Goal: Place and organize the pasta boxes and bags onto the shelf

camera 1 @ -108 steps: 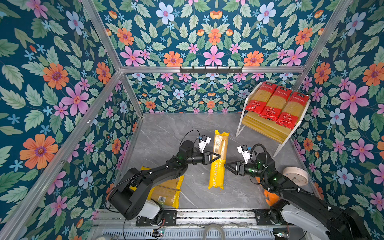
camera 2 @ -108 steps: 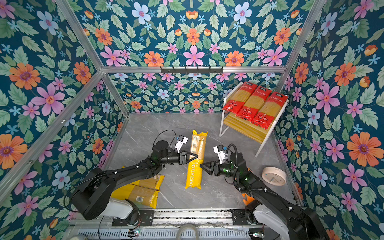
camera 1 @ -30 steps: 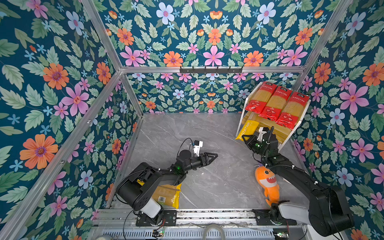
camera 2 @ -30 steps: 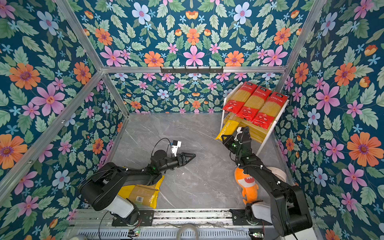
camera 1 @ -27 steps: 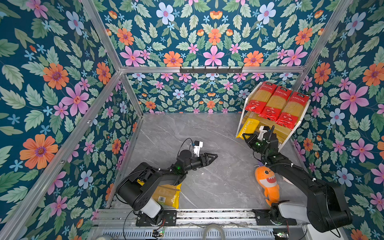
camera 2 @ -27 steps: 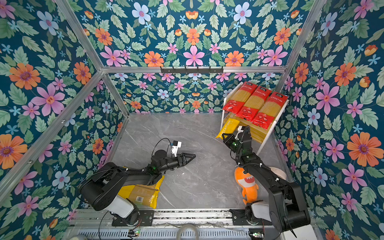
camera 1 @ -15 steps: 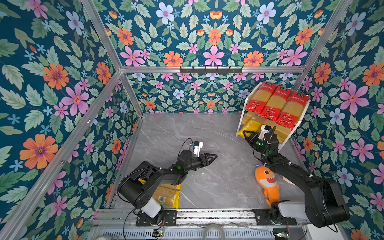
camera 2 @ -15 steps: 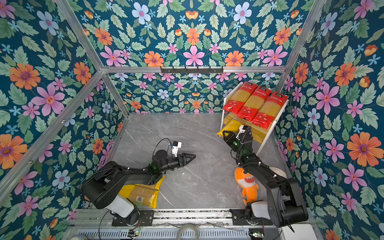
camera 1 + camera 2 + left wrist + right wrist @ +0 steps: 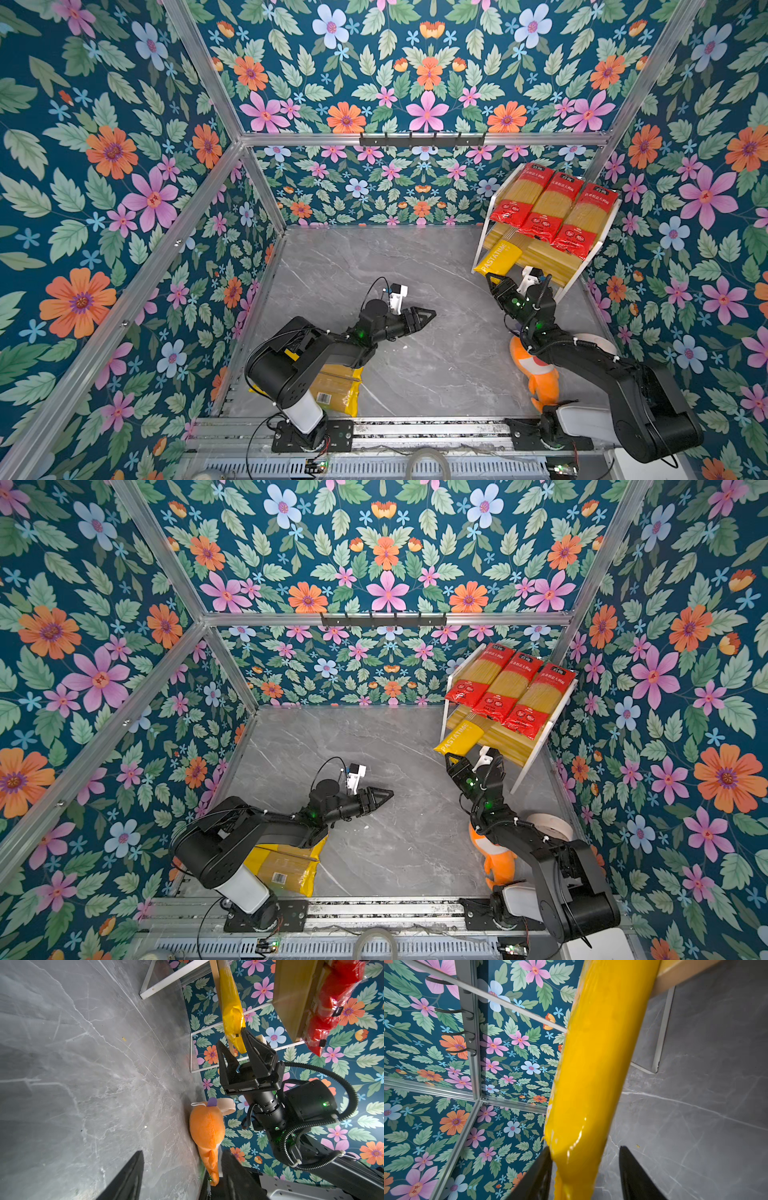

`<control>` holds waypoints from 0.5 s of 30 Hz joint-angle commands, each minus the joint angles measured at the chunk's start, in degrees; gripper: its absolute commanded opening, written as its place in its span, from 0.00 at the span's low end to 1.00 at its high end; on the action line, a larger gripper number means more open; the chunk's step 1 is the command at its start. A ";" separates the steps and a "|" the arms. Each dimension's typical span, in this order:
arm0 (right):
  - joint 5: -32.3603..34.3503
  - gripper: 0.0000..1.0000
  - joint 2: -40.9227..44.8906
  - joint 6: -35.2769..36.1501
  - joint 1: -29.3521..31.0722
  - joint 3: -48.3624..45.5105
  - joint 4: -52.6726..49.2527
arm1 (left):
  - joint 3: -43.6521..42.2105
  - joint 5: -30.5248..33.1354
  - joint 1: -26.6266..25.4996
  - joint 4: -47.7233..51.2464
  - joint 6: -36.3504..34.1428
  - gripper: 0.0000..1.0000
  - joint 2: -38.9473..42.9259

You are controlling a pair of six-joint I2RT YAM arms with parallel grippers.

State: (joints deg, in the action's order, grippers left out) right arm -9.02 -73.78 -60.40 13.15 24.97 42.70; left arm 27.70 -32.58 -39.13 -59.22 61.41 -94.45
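Note:
Three red pasta packs (image 9: 552, 212) (image 9: 505, 692) lie side by side on the top tier of the shelf (image 9: 484, 237) (image 9: 445, 712). A yellow "PASTATIME" pack (image 9: 498, 257) (image 9: 457, 737) (image 9: 596, 1064) rests on the lower tier with its near end sticking out. My right gripper (image 9: 509, 282) (image 9: 469, 764) (image 9: 585, 1148) stands open around that end. One finger (image 9: 537, 1174) touches the pack and the other stands off it. More yellow packs (image 9: 336, 386) (image 9: 286, 870) lie under my left arm at the front left. My left gripper (image 9: 428, 314) (image 9: 386, 794) (image 9: 182, 1159) hangs open and empty over the middle of the table.
An orange plush shark (image 9: 536, 370) (image 9: 207, 1126) lies by the right wall under my right arm, with a white round object (image 9: 598, 343) beside it. A black hook rail (image 9: 422, 139) runs along the back wall. Floral walls close in on three sides.
The yellow pack, earlier flat on the table between both grippers, now lies on the lower tier. My right gripper is now closing on its end. Since the earlier pictures my left gripper sank and opened.

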 commanded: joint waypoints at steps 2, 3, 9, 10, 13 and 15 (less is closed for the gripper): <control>1.38 0.33 -0.13 0.87 0.56 0.22 3.84 | 0.21 0.41 -0.15 -1.15 -0.54 0.62 0.22; 1.28 0.27 -0.02 1.67 0.49 0.35 3.23 | 0.10 0.50 -0.15 -0.84 -0.66 0.62 0.37; -2.23 0.14 0.46 5.61 -1.36 2.36 0.22 | -0.25 1.09 -0.15 1.18 -1.85 0.61 1.29; -3.08 0.13 0.22 5.99 -1.98 2.93 0.03 | -0.28 1.19 -0.15 1.45 -2.03 0.61 1.38; -5.10 0.11 -1.19 7.49 -3.83 5.14 -0.64 | -0.28 1.18 -0.15 1.57 -2.12 0.61 1.18; -6.54 0.09 -2.83 8.18 -4.91 6.88 -0.69 | -0.19 1.15 -0.12 1.57 -2.30 0.60 1.07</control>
State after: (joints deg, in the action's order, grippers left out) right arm -13.06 -75.46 -54.57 9.13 30.09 40.03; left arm 27.38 -31.66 -39.35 -57.82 60.49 -93.38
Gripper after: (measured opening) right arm 0.096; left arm 0.606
